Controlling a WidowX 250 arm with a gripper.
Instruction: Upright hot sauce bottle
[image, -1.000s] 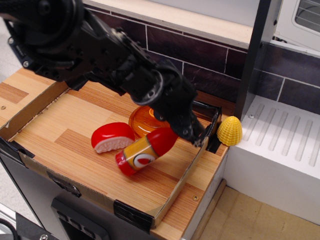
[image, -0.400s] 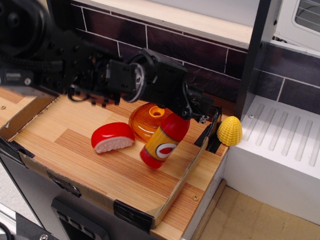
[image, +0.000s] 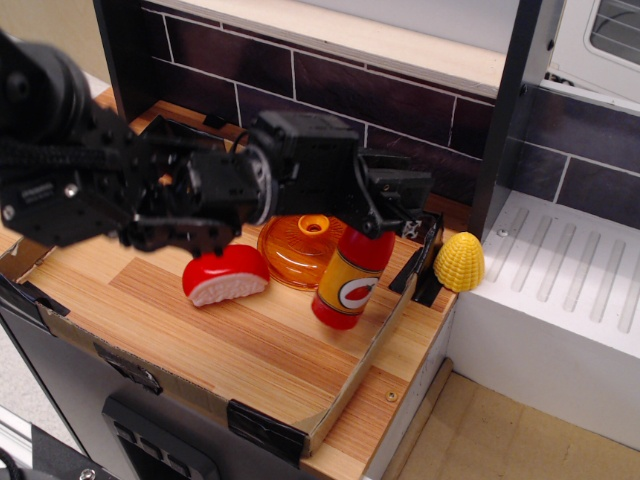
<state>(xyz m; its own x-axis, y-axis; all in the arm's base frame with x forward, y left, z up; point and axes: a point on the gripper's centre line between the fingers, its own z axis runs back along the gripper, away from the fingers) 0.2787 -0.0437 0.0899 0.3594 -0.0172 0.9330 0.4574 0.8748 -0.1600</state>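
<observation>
The hot sauce bottle (image: 350, 283) is glossy red with a yellow-orange label and a white oval. It stands nearly upright on its base on the wooden tray floor (image: 200, 330), near the right wall, leaning slightly right. My black gripper (image: 378, 213) is shut on the bottle's neck from above and the left; the cap is hidden by the fingers.
A red-and-white dome-shaped toy (image: 224, 273) lies left of the bottle. An orange translucent dish (image: 302, 248) sits just behind it. A yellow corn toy (image: 459, 262) rests outside the tray at the right. The tray's cardboard wall (image: 365, 355) runs close beside the bottle.
The bottle went from lying on its side to nearly upright, its top swinging up and right. The arm moved up, staying clamped on the neck.
</observation>
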